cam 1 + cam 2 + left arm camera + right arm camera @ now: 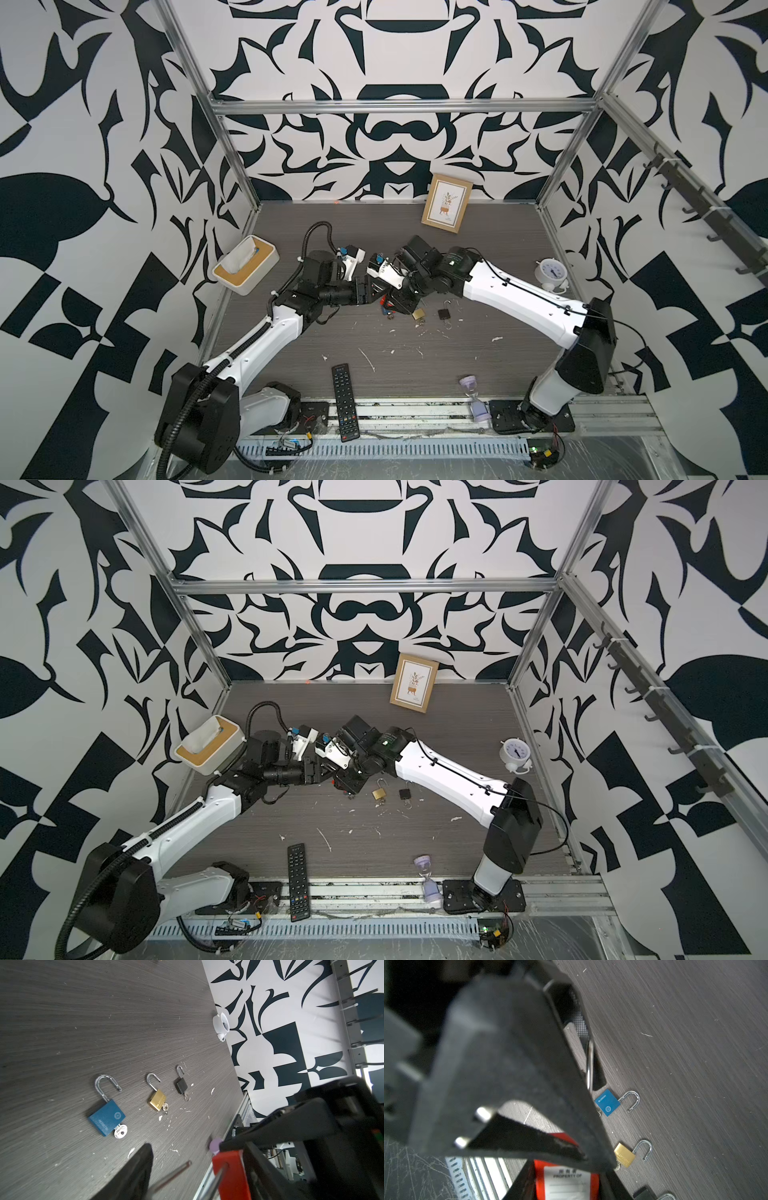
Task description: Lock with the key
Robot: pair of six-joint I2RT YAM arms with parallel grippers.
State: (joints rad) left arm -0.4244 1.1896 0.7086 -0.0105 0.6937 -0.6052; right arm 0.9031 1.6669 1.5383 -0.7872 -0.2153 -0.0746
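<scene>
My right gripper (566,1188) is shut on a red padlock (539,1176) with a white "PROPERTY OF" label, held above the table's middle (392,301). Its steel shackle (172,1173) stands open. My left gripper (182,1169) meets it from the left (376,291), open, with the shackle between its black fingers (135,1174); whether they touch it I cannot tell. The red padlock's key is hidden. On the table lie a blue padlock (107,1118), a gold padlock (158,1102) and a black padlock (181,1085), shackles open, each with a key (120,1131) in it.
A tissue box (245,264) stands at the left and a picture frame (446,203) leans on the back wall. A white alarm clock (550,272) sits at the right edge. A remote (345,401) and a purple hourglass (473,401) lie at the front rail.
</scene>
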